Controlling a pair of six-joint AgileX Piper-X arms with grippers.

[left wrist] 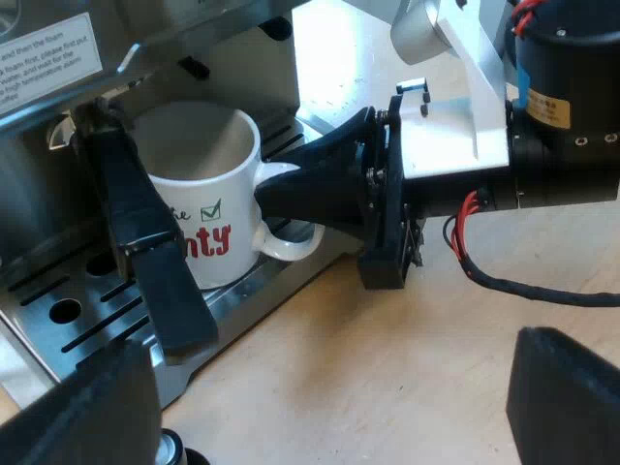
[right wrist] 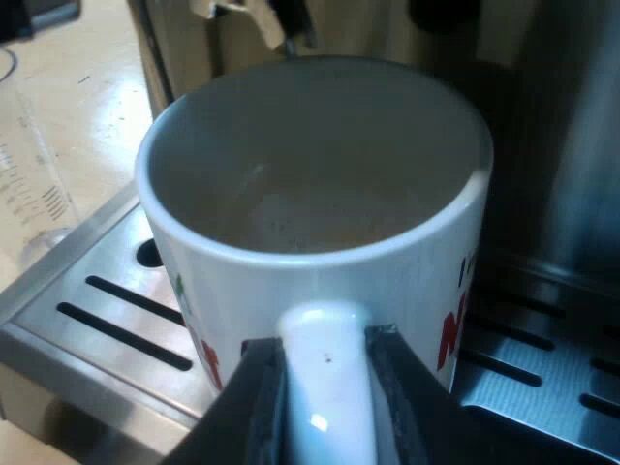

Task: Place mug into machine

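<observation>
On the tray (right wrist: 102, 254) at the machine's (left wrist: 194, 68) front: the mug (right wrist: 320, 194), upright, under the spout (right wrist: 291, 29). My right gripper (right wrist: 325, 354) pinches the mug handle (right wrist: 325, 397) between its two fingers, one on each flank of the loop. From either view I cannot tell whether the base rests on the grille or hangs just above it. The holder handle (left wrist: 145, 242) slopes down across the mug's near side, close to its wall. The glass (right wrist: 29, 184) stands on the table beside the tray. My left gripper (left wrist: 325, 397) hovers over the table near the tray's corner, fingers spread wide, holding nothing.

Step in hand, as I judge it: seat the mug and let go. To do it well I would lower straight down until the base sits flat on the grille, without tilt. The rim should end centred beneath the spout and clear of the holder handle. I would then part the fingers only enough to free the loop and back out along the loop's own line, since a sideways pull could turn or drag the mug. The left arm is best kept off the tray meanwhile.
</observation>
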